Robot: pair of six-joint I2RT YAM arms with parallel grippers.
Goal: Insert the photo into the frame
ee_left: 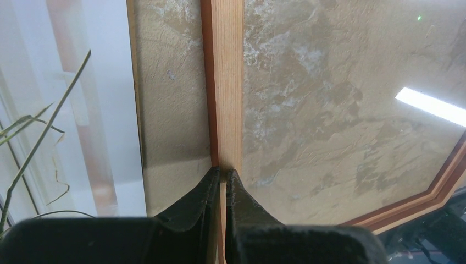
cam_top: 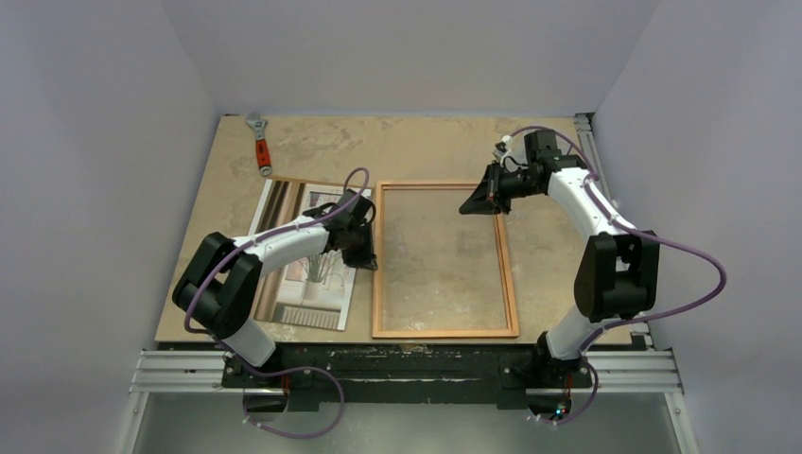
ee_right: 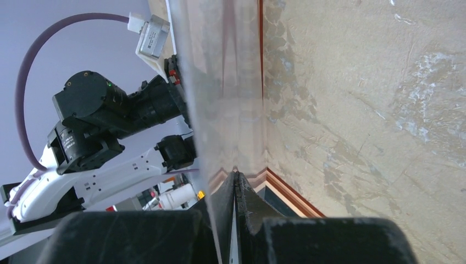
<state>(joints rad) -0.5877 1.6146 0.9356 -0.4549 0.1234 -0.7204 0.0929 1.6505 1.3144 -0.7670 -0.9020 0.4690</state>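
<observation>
Wrench [cam_top: 259, 144] with an orange grip lies at the far left corner of the counter [cam_top: 416, 147]. Nearer, on the left side, the photo [cam_top: 317, 293] lies flat and face up, its plant and striped curtains showing, with the left arm crossing above it; its right edge lies just beside the frame's left rail, outside the frame [cam_top: 444, 332]. The left end effector [cam_top: 364, 255] sits at that left rail, fingers [ee_left: 242, 203] drawn to a narrow slit with the tips on the wood; whether they pinch the rail or only press on it cannot be told. The frame lies flat at the centre of the counter, long sides running near to far. At its far right corner the right end effector [cam_top: 476, 203] is clamped tight on the edge of a clear pane [ee_right: 225, 88], which reflects the arm.
</observation>
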